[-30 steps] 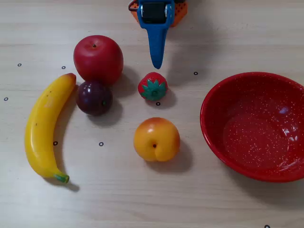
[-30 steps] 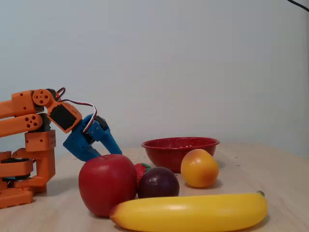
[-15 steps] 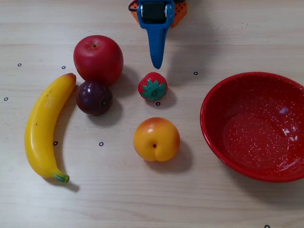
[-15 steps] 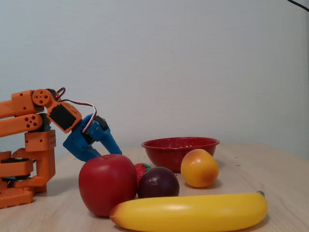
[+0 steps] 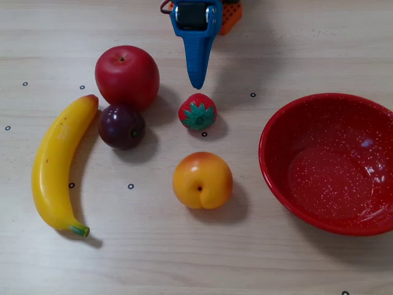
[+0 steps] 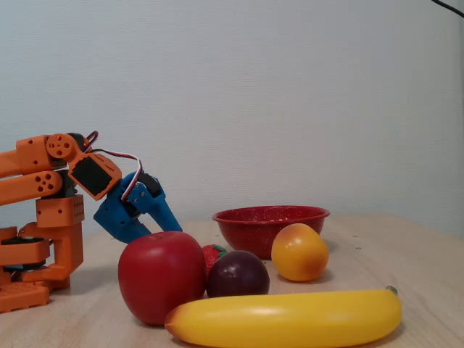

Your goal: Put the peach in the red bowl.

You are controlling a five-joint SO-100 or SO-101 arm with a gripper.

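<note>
Gripper [image 5: 197, 83] was open w/ nothing held, tip above table just behind strawberry [image 5: 198, 112]. Peach [image 5: 202, 180] sat on table, left of red bowl [image 5: 279, 178], not touching (overhead view).

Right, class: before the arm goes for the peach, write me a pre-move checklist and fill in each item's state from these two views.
1. Peach free on the table, touching no other fruit: ok.
2. Red bowl empty and upright: ok.
3. Claw holding nothing: ok.
4. Claw open: ok; the blue fingers look apart in the side view.
5. Straight path from claw to peach clear: not ok; the strawberry sits between them.
6. Route from peach to bowl clear of fruit: ok.
</note>
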